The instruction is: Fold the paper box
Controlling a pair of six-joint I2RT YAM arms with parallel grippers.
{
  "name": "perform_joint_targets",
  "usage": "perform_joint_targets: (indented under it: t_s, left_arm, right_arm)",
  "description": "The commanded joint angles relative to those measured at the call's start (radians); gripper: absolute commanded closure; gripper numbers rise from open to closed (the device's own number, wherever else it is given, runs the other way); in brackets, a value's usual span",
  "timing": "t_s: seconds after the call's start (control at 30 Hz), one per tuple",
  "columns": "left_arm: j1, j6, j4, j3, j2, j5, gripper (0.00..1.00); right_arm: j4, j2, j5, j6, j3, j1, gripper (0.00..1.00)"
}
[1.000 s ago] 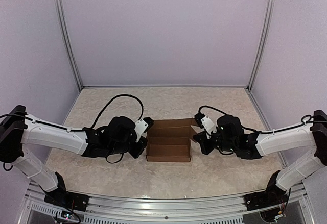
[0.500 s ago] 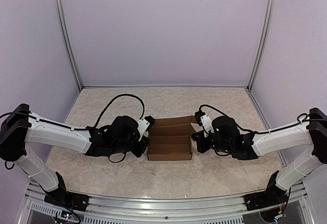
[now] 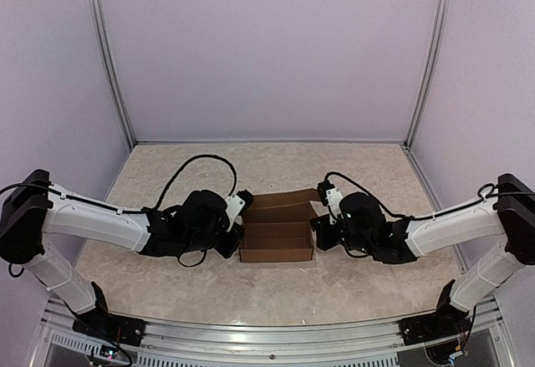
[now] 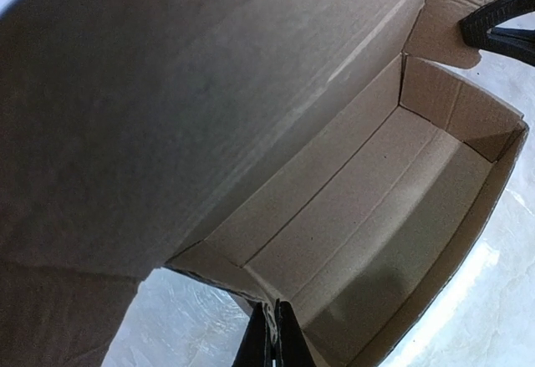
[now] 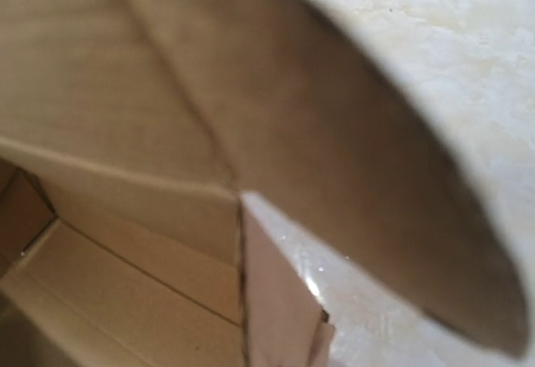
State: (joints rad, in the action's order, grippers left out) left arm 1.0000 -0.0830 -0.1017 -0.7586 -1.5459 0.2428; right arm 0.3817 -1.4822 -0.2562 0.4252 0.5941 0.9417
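- Right now the paper box sits mid-desk, between the two arms and nearer the front rail than the back panel. Its tray is already formed and the lid flap leans up behind it.
- The left pincer is at the box's left end. In the left wrist view its fingers are drawn narrow, and I judge them pinched on the left end wall.
- The right pincer is pressed against the lid's right ear tab. It stands shut.
- The step in hand looks like folding in the lid's right ear tab before the lid comes over.
- To do it well, the ear tab should be pushed inward evenly so the tray does not skew or slide. The end walls should stand upright against the creases, and the ear tab should be tucked inside the wall rather than left outside it.
- The left grip should be light, because thin board dents and a crushed edge will not seat.
- The lid's free edge stands up behind the tray, so a wrist lifted carelessly could knock it.
- Open desk lies behind and in front of the box. The sides are crowded by the arms, so drawing outward along each arm's own line seems the safest retreat.
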Motion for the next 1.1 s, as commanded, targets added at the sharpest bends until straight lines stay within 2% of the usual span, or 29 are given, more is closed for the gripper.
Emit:
perform_joint_targets:
  t_s: [0.0, 0.53, 1.07]
  left_arm:
    - [0.015, -0.001, 0.007, -0.014, -0.031, -0.053, 1.0]
    - [0.024, -0.001, 0.01, -0.012, -0.03, -0.048, 1.0]
    - [0.056, 0.014, 0.036, -0.032, -0.041, 0.013, 1.0]
  right_arm:
    - [0.081, -0.029, 0.048, 0.05, 0.039, 0.042, 1.0]
    - [0.048, -0.014, -0.023, 0.029, 0.074, 0.094, 1.0]
    - [0.058, 0.011, -0.015, 0.12, 0.081, 0.102, 1.0]
